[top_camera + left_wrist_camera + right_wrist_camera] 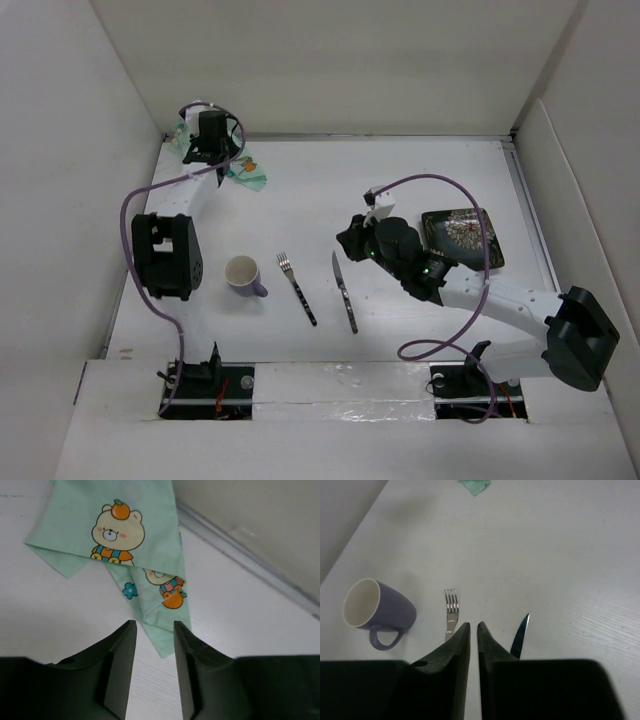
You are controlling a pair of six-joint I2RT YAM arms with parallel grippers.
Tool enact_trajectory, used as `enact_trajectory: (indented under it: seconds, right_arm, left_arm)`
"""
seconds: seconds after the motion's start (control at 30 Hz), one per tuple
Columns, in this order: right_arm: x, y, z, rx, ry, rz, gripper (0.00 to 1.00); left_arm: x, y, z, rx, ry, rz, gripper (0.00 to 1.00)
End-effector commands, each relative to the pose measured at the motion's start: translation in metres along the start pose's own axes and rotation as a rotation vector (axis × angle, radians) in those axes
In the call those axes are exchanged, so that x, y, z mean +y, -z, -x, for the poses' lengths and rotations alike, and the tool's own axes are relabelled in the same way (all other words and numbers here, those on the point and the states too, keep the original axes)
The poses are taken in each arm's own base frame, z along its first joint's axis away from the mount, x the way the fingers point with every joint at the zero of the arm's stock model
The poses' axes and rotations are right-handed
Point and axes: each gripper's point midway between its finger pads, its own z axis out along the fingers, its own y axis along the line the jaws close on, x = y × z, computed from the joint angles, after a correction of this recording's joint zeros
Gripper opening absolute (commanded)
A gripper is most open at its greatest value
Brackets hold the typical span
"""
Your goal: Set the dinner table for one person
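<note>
White dinner table (300, 200) (walled by white panels (330, 60)); left claw (155, 625) part-open above green cloth (150, 540); right claw (471, 625) narrow, empty.

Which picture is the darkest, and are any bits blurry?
Right wrist view: the greyest and dimmest, though the mug looks clear. Left wrist view: brighter, the bear cloth sharp, the near black fingers a little soft. Top view: bright, even light, only faint shadows, no glare.
</note>
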Motion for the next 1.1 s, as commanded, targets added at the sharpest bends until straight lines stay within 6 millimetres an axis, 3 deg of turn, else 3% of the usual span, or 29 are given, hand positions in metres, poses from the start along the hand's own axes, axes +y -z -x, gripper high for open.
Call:
enact_trajectory:
  seconds: [0.0, 0.03, 0.07, 0.17, 0.3, 0.5, 0.63, 0.77, 0.8, 0.93, 0.97, 1.03, 1.07]
  right_arm:
    - [-0.001, -0.003, 0.016, -0.070, -0.022, -0.036, 0.29]
    - [-0.005, -0.005, 0.016, -0.067, -0.023, -0.045, 0.39]
    - [-0.004, -0.006, 0.015, -0.057, -0.025, -0.045, 0.51]
    - [0.000, -0.007, 0.013, -0.044, -0.024, -0.025, 0.58]
    - [0.007, -0.006, 0.011, -0.027, -0.011, 0.015, 0.58]
    - [0.015, -0.006, 0.008, -0.005, 0.004, 0.058, 0.58]
    - [0.019, -0.006, 0.008, -0.013, 0.006, 0.085, 0.58]
    - [0.019, -0.006, 0.009, -0.013, 0.006, 0.085, 0.58]
    - [0.019, -0.006, 0.009, -0.012, 0.006, 0.086, 0.57]
    - [0.023, -0.006, 0.007, -0.002, 0.012, 0.109, 0.57]
    - [0.024, -0.007, 0.006, 0.000, 0.007, 0.114, 0.57]
    - [0.026, -0.009, 0.005, 0.006, 0.008, 0.120, 0.57]
    - [0.026, -0.009, 0.004, 0.012, 0.009, 0.121, 0.56]
  left_arm:
    - [0.005, -0.007, -0.029, 0.158, -0.193, 0.041, 0.33]
    - [0.008, -0.018, -0.052, 0.211, -0.228, 0.062, 0.39]
    - [0.007, -0.019, -0.058, 0.226, -0.248, 0.069, 0.45]
    - [0.014, -0.030, -0.072, 0.260, -0.272, 0.102, 0.52]
    - [0.021, -0.043, -0.082, 0.269, -0.302, 0.131, 0.55]
    - [0.012, -0.069, -0.089, 0.268, -0.305, 0.116, 0.53]
    - [0.012, -0.085, -0.104, 0.296, -0.300, 0.117, 0.51]
    - [0.004, -0.094, -0.114, 0.320, -0.277, 0.083, 0.46]
    - [-0.001, -0.095, -0.107, 0.312, -0.267, 0.081, 0.45]
    - [-0.011, -0.103, -0.111, 0.322, -0.251, 0.050, 0.41]
    - [-0.015, -0.104, -0.113, 0.334, -0.245, 0.028, 0.27]
    - [-0.020, -0.107, -0.117, 0.348, -0.236, 0.005, 0.15]
    - [-0.024, -0.107, -0.119, 0.359, -0.228, -0.013, 0.04]
